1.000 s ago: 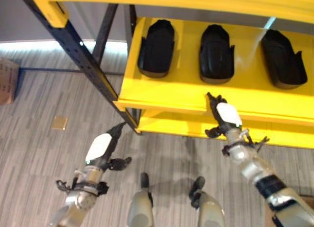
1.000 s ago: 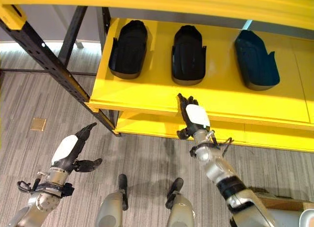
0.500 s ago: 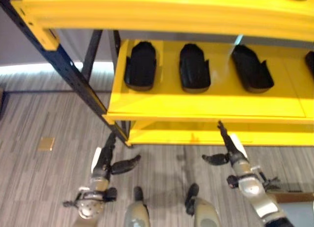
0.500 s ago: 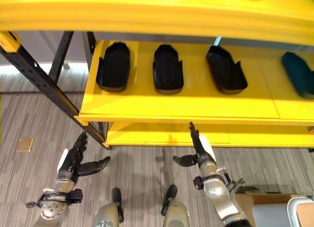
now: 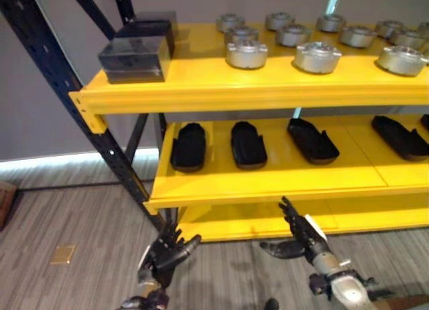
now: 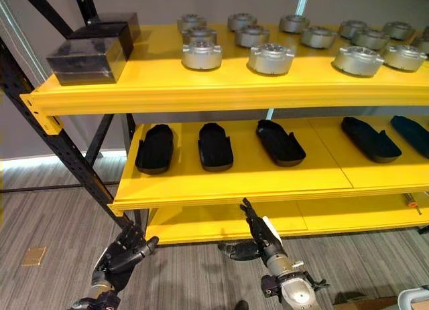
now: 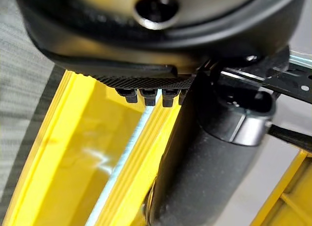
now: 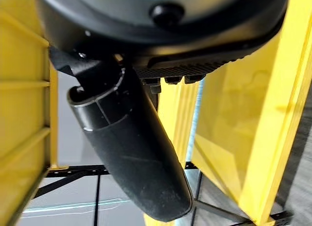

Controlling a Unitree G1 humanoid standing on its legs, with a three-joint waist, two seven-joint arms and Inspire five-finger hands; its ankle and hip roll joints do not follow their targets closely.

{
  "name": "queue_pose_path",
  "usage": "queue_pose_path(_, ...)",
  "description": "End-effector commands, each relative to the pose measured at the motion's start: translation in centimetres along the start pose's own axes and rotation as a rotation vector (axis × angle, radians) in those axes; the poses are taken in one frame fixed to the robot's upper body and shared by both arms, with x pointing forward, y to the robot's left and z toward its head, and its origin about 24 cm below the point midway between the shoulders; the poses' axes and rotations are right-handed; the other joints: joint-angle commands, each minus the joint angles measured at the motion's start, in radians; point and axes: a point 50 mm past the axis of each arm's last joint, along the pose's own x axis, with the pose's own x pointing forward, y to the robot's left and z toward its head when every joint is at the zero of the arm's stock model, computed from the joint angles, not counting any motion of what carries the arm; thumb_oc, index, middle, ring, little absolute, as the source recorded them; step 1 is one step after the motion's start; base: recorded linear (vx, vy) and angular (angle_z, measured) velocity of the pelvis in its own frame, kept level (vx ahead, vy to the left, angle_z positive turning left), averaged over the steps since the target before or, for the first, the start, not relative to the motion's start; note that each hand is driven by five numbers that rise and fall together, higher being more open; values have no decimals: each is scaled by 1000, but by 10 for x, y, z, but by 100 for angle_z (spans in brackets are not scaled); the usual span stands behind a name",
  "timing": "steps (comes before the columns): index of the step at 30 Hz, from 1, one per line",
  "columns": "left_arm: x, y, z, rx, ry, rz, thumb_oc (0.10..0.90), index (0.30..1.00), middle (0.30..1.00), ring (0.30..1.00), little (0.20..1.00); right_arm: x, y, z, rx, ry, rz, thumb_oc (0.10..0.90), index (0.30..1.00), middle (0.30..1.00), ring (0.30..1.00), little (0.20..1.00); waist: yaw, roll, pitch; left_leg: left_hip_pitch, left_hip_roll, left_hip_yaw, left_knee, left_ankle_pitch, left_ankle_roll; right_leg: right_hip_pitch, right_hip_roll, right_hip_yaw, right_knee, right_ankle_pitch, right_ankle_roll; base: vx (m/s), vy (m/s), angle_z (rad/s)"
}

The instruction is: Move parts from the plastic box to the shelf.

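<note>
Fingers first: both hands were empty. The right hand (image 6: pixel 263 238) had its fingers straight and pointing up at the front lip of the yellow shelf (image 6: pixel 228 193), thumb stuck out sideways. The left hand (image 6: pixel 124 252) hung low over the floor with fingers loosely spread, nothing in it either.

The black shoe-shaped parts (image 6: pixel 215 146) sat in a row on the middle level, and round silver metal parts (image 6: pixel 270 58) filled the top level next to a dark box (image 6: pixel 88 52) (can't tell if that's the plastic box the task means).

My read: the robot was between loads. To do the next grab well, it'd want to get squarely in front of the source box before reaching, so both hands come in level.
</note>
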Motion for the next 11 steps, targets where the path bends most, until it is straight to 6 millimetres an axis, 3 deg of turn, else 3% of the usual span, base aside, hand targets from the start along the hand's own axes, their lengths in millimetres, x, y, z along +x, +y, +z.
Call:
queue_pose_path(1,15,-9,34,87,-171,-69,900,1000,1000,1000,1000,21,-2,51,48,-268,7,900,1000,1000,1000,1000,5,-20,-32,-35,51,-66,-28,88,-26,15,-28,16,34,-47,79,0,-15,-12)
queue_pose_path(11,18,-7,31,79,-172,-29,900,1000,1000,1000,1000,24,3,47,78,-244,23,900,1000,1000,1000,1000,1,-14,-55,-9,52,-59,-29,81,-25,37,-29,26,26,-46,77,0,-1,-1)
